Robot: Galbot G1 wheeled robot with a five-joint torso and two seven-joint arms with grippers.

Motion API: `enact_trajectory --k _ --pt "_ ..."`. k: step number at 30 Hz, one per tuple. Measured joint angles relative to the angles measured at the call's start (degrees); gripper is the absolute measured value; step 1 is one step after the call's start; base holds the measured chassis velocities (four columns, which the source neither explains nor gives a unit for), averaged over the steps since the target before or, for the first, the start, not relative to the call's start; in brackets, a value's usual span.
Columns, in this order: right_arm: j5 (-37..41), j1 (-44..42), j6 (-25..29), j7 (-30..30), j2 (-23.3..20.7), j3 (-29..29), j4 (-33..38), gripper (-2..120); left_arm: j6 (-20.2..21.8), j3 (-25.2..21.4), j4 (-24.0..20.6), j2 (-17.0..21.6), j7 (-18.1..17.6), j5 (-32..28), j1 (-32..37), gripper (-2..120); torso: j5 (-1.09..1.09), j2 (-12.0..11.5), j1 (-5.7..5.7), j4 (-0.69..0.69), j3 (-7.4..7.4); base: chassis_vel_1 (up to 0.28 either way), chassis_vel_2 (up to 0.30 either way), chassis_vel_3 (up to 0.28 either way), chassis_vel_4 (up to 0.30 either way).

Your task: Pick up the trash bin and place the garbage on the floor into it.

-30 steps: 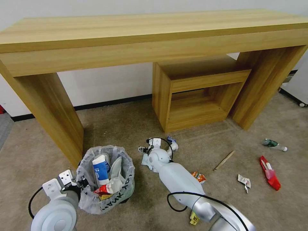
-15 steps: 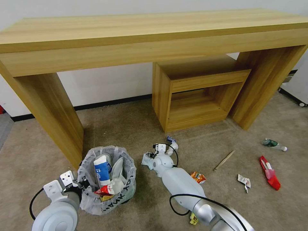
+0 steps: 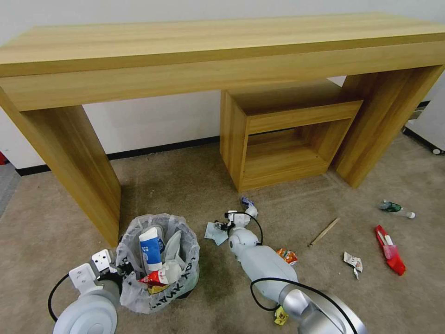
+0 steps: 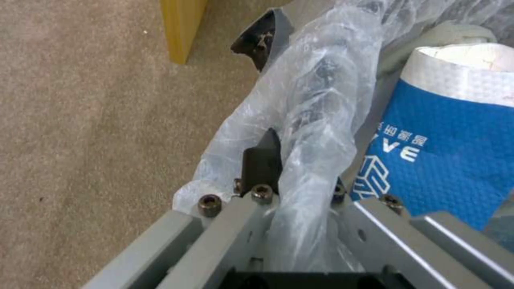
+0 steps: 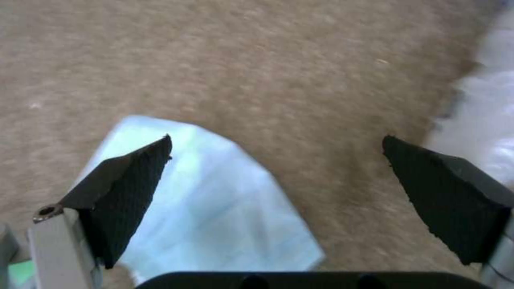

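While my left hand (image 3: 121,269) grips the rim of the trash bin (image 3: 160,260) tight, pinching the plastic bag (image 4: 316,120) between its fingers, my right hand (image 3: 224,227) hangs low over the floor (image 3: 301,204) with its fingers spread wide. The bin sits on the carpet at about 7 o'clock from the middle of my head view. Inside it I see a blue and white carton (image 3: 150,248), white slippers (image 3: 172,246) and a red and white wrapper (image 3: 150,277).

My right hand is right above a pale tissue (image 3: 214,233), just beside the bin at its 3 o'clock. I think I am on the picking-up step. Next I should go down, close on the tissue, and carry it to the bin.

A stick (image 3: 324,231), a red wrapper (image 3: 390,250) and a bottle (image 3: 395,208) lie farther off at 3 o'clock.
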Motion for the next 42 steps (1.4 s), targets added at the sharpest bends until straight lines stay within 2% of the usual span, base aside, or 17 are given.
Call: enact_trajectory --k 6,12,20,33,41,42 --pt "-1.4 -0.5 2.4 -5.4 0.0 -0.8 0.3 100 0.0 0.6 0.0 -0.4 0.1 0.9 0.3 1 0.00 0.0 0.00 0.02 -0.01 0.000 0.000 0.000 0.000" --pt "-1.5 -0.5 1.2 -5.6 0.0 -2.6 -0.3 100 0.1 0.7 0.0 -0.6 0.2 1.3 0.4 1 0.00 0.0 0.00 0.02 0.00 0.000 0.000 0.000 0.000" --pt "-3.0 -0.1 1.9 -7.7 0.0 -2.5 -3.3 100 0.1 1.2 0.2 -1.2 0.6 2.5 0.7 1 0.00 0.0 0.00 0.02 0.00 0.000 0.000 0.000 0.000" --pt "-3.5 -1.0 1.7 -10.1 0.0 -2.7 -3.6 100 0.0 1.9 0.6 -2.0 0.8 3.6 0.2 1 0.00 0.0 0.00 0.02 0.00 0.000 0.000 0.000 0.000" --pt "-3.5 -1.5 2.0 -11.2 -0.1 -2.6 -3.5 70 -0.4 2.1 1.0 -2.0 0.9 3.9 0.0 1 -0.02 0.0 0.00 0.00 -0.01 0.000 0.000 0.000 0.000" --pt "-3.5 -1.5 2.0 -11.2 -0.1 -2.6 -3.5 70 -0.4 2.1 1.0 -2.0 0.9 3.9 0.0 1 -0.02 0.0 0.00 0.00 -0.01 0.000 0.000 0.000 0.000"
